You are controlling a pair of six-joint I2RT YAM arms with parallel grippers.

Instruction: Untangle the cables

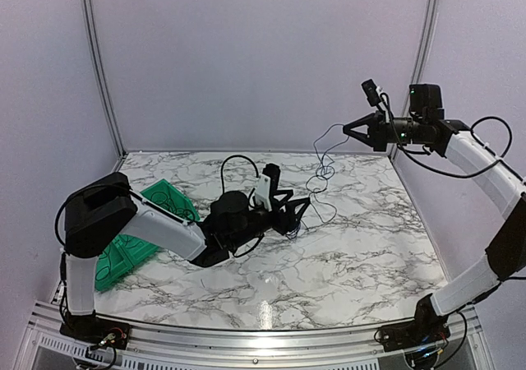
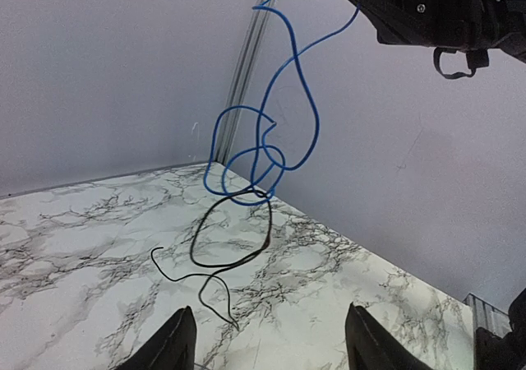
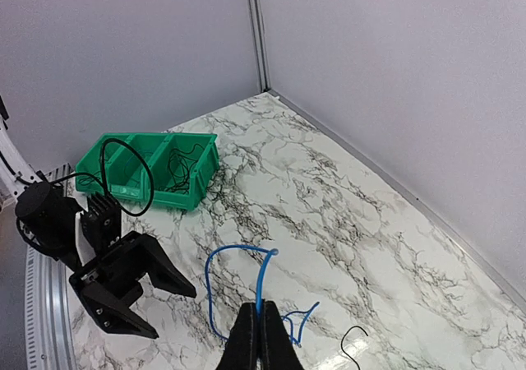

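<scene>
While left tool [image 2: 271,312] gapes wide, right tool [image 3: 260,312] pinches blue cable [image 3: 238,247].

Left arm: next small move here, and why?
Probably ease the open left gripper forward to the thin black wire hanging in the air. The shut right gripper holds the thin blue wire raised, and both wires cross at its lowest loops.

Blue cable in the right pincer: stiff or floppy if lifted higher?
Likely floppy: the blue cable hangs in loose loops from the shut right pincer. Probably light, being thread-thin. Lifting may drag along the black cable, which meets its lowest loop well above the table.
</scene>
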